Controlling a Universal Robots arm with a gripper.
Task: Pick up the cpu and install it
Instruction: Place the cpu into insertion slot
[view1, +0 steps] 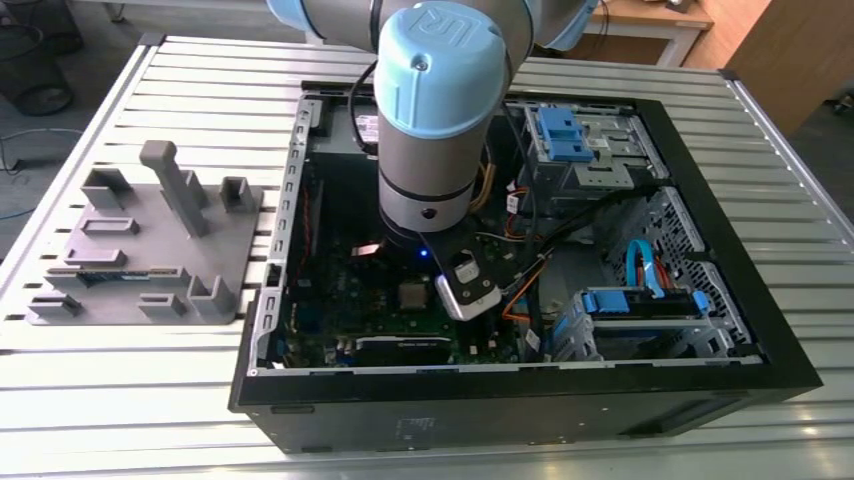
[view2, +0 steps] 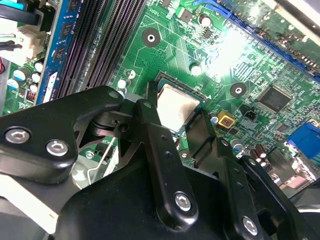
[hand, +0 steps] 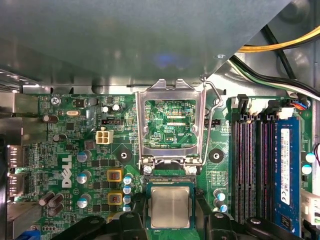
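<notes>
Cpu (hand: 170, 206) lies flat, silvery top up, in its socket (hand: 170, 180) on the motherboard (hand: 90, 150), inside the case (view1: 534, 425). The gripper (view2: 176, 111) hangs right over it with its jaws closed on the cpu's edges. In both wrist views the black fingers (view2: 155, 130) stand one on each side of the cpu and hold it. I cannot tell whether a fingertip touches the socket's rim. The metal load plate (hand: 170, 85) stands swung open at one edge of the socket, with its wire lever (hand: 214, 102) raised beside it. A blue memory stick (hand: 286, 170) sits in a slot past a row of black slots (hand: 245, 170).

In the exterior view, starting from the exterior view's left, a grey fixture (view1: 134, 260) lies on the slatted table (view1: 160, 400), just outside the case. The case lies with its side open upward. The arm (view1: 434, 120) stands over the middle of the case, and the cpu (view1: 414, 293) shows just beside its wrist. At the case's side toward the exterior view's right are blue-clipped drive bays (view1: 561, 135) and a blue cable (view1: 638, 262).
</notes>
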